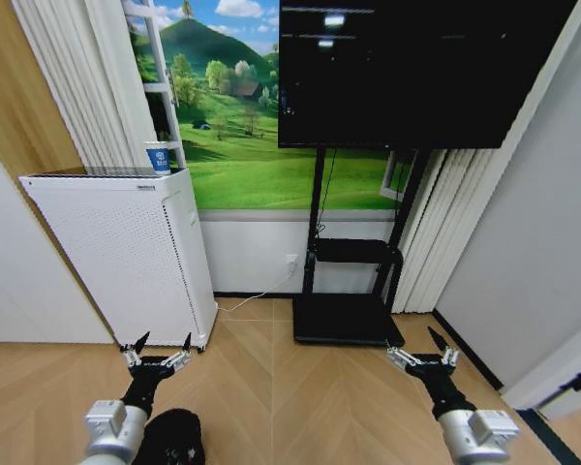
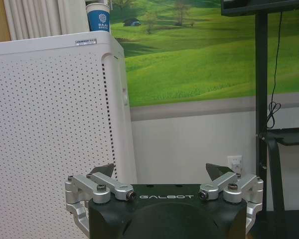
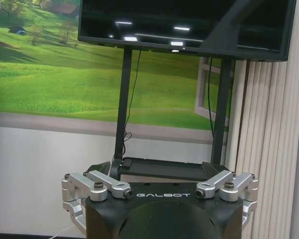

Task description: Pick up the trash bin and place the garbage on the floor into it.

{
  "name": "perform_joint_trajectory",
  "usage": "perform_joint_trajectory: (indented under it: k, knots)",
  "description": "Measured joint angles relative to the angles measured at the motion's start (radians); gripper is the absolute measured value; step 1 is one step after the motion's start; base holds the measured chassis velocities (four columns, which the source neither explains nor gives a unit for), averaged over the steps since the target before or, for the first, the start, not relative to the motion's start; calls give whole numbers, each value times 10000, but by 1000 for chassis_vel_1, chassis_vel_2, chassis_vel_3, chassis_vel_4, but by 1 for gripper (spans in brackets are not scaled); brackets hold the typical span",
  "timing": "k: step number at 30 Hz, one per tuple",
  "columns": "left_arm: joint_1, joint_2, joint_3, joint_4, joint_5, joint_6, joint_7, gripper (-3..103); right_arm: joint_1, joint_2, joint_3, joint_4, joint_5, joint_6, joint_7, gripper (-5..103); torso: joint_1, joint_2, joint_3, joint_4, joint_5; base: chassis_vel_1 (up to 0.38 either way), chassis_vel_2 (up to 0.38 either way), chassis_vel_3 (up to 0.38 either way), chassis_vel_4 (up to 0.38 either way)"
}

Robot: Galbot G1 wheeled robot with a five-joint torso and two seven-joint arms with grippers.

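We hold our left gripper (image 1: 161,346) and right gripper (image 1: 428,349) above the floor (image 1: 271,387), both with fingers spread apart and empty. The trash bin (image 1: 174,436) sits beneath our left arm, near the white appliance (image 1: 126,252).

Room ahead: mural wall, TV stand, white appliance.

You face a meadow mural (image 1: 242,145) above a white lower wall with a socket (image 1: 291,260). A dark TV (image 1: 407,68) sits on a black stand (image 1: 349,320). To your left stands a white perforated appliance (image 1: 126,262) with a blue-and-white cup (image 1: 158,157) on top. Pale curtains (image 1: 445,232) hang at both sides. The floor (image 1: 290,387) is tan herringbone wood.
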Motion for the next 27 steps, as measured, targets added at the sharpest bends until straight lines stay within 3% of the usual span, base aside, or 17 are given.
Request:
perform_joint_trajectory:
  k: [10,27]
  knots:
    - [0,0,0,0,0,0,0,100,0,0,0,0,0,0,0,100,196,462,267,2,0,-10,-8,-5,-11]
    - [0,0,0,0,-1,0,0,100,0,0,1,0,0,0,0,100,206,488,289,4,0,-6,-8,-6,-10]
